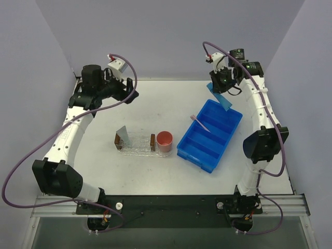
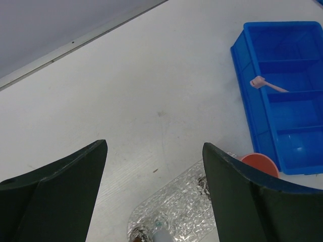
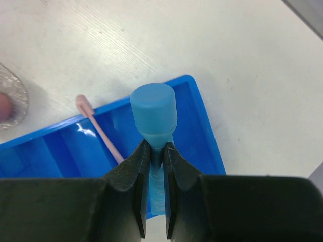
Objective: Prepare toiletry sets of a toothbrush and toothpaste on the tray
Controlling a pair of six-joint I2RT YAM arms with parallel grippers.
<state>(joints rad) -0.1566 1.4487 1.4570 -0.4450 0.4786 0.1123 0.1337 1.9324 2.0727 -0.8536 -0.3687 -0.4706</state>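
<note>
My right gripper [image 1: 222,89] is shut on the light blue toothpaste tube [image 1: 221,99] and holds it in the air over the far end of the blue bin [image 1: 210,136]. In the right wrist view the jaws [image 3: 155,146] pinch the tube [image 3: 153,113] just below its cap. The pink toothbrush [image 1: 199,123] leans in the bin, head over the rim; it also shows in the wrist views [image 3: 99,132] [image 2: 266,85]. The clear bumpy tray [image 1: 136,144] lies mid-table with the whitish-grey tube [image 1: 123,134] at its left end. My left gripper [image 1: 130,96] [image 2: 154,146] is open, empty and raised at the far left.
A pink cup [image 1: 164,141] stands on the tray's right end. Small brown blocks [image 1: 152,141] sit at both ends of the tray. Grey walls close in the table on three sides.
</note>
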